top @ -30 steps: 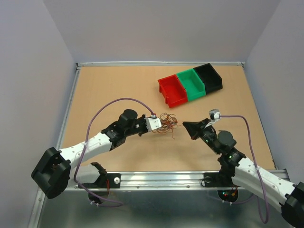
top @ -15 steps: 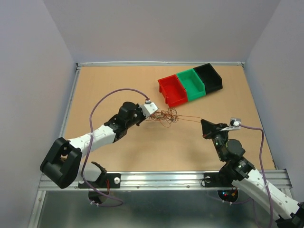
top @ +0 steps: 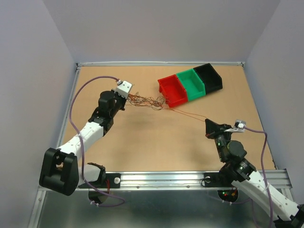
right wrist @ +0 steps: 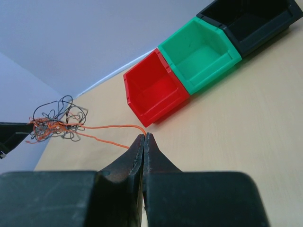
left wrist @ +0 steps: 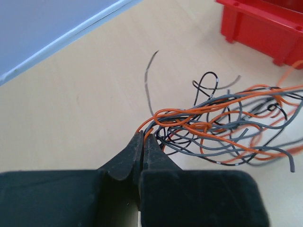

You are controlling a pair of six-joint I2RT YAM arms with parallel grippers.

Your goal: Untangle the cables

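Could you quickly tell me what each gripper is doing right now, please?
The left gripper is shut on the cable tangle.
The right gripper is shut on an orange cable.

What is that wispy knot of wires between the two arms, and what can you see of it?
The cables form a loose, springy knot of hair-thin wires, orange, grey-looking and black, with curled ends sticking out. The knot is close to the red bin. The left gripper pinches one side of it, jaws shut. Two orange lengths run out, slightly slack, to the right gripper, which is shut on an orange cable.
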